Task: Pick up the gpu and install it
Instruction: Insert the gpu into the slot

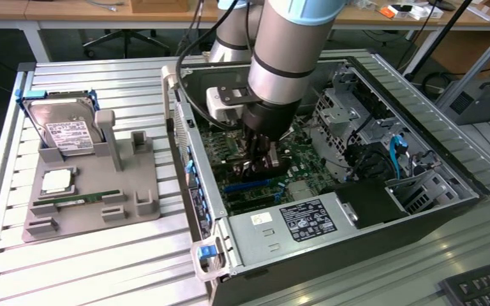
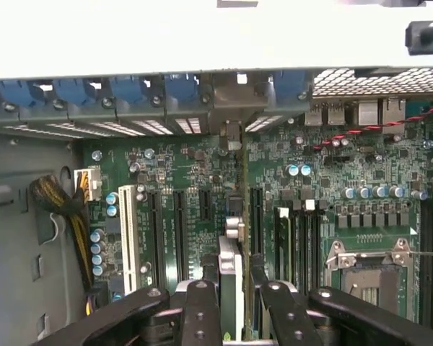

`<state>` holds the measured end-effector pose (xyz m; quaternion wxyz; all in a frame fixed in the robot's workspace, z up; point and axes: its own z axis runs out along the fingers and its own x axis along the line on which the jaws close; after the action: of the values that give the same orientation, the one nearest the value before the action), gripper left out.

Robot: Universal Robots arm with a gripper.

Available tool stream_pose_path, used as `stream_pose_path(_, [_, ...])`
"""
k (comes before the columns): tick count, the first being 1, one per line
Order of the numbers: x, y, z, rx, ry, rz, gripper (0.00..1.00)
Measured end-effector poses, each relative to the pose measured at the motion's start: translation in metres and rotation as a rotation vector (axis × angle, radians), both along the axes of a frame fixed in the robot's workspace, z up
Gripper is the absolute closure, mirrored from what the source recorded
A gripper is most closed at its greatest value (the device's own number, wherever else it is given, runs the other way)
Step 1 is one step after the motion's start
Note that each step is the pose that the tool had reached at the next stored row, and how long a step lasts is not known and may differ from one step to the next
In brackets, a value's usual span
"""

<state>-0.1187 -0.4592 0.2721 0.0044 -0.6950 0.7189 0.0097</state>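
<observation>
The gpu point(image 2: 232, 288) is being held edge-on between the gripper's point(image 2: 234, 303) closed fingers, standing over the motherboard's point(image 2: 332, 180) slots, seating unconfirmed.

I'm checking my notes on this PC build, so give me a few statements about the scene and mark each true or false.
1. The pincer grips the graphics card edge-on above the motherboard. True.
2. The computer case is closed. False: its side is open.
3. The hard drive stands in the grey holder outside the case. True.
4. The memory stick is in the pincer. False: it lies on the holder.
</observation>
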Motion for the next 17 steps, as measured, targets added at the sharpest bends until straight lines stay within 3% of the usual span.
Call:
stream_pose_path(9, [-0.0022,0.0000,-0.0038,-0.0025,0.0000,0.000,0.73])
stream_pose_path(10, [-0.0021,0.0001,-0.0041,-0.0022,0.0056,0.000,0.73])
stream_pose_path(12, [-0.0019,0.0000,-0.0045,-0.0022,0.0347,0.000,0.73])
stream_pose_path(13, [-0.0022,0.0000,-0.0043,-0.0026,0.0393,0.000,0.73])
stream_pose_path(17, [-0.0021,0.0000,-0.0044,-0.0025,0.0392,0.000,0.73])
